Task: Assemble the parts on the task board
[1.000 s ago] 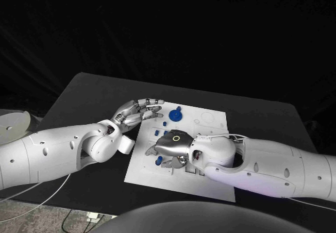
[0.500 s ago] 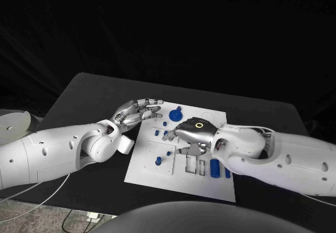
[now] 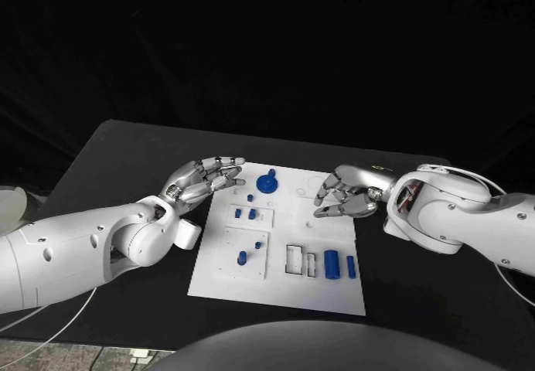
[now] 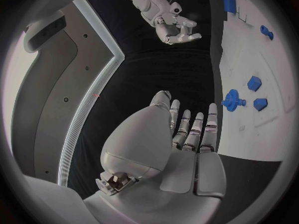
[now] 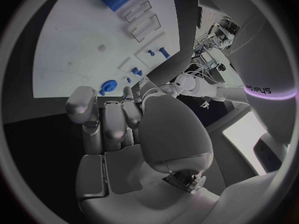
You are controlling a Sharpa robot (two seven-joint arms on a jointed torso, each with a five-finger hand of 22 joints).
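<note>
1. Judging progress from the head view, I call the job partway: the board [image 3: 279, 270] lies mid-bench [image 3: 123, 154] with several blue parts on it, but I cannot tell which are properly seated.
2. My left hand [image 3: 203, 180] hovers at the board's far-left corner, fingers [image 3: 226, 164] spread and holding nothing.
3. My right hand [image 3: 345, 193] hangs over the board's far-right edge, fingers loosely curled yet apart, nothing between them.
4. Counting parts: one gear [image 3: 267, 183] near the far edge; two small blocks [image 3: 244, 213] side by side just nearer; two small pegs [image 3: 247, 253] on the near-left plate; one thick cylinder [image 3: 331, 263] and one thin bar [image 3: 351, 267] beside it.
5. Two slots [image 3: 294, 259] left of the cylinder look unfilled, so I reckon seating work remains.
</note>
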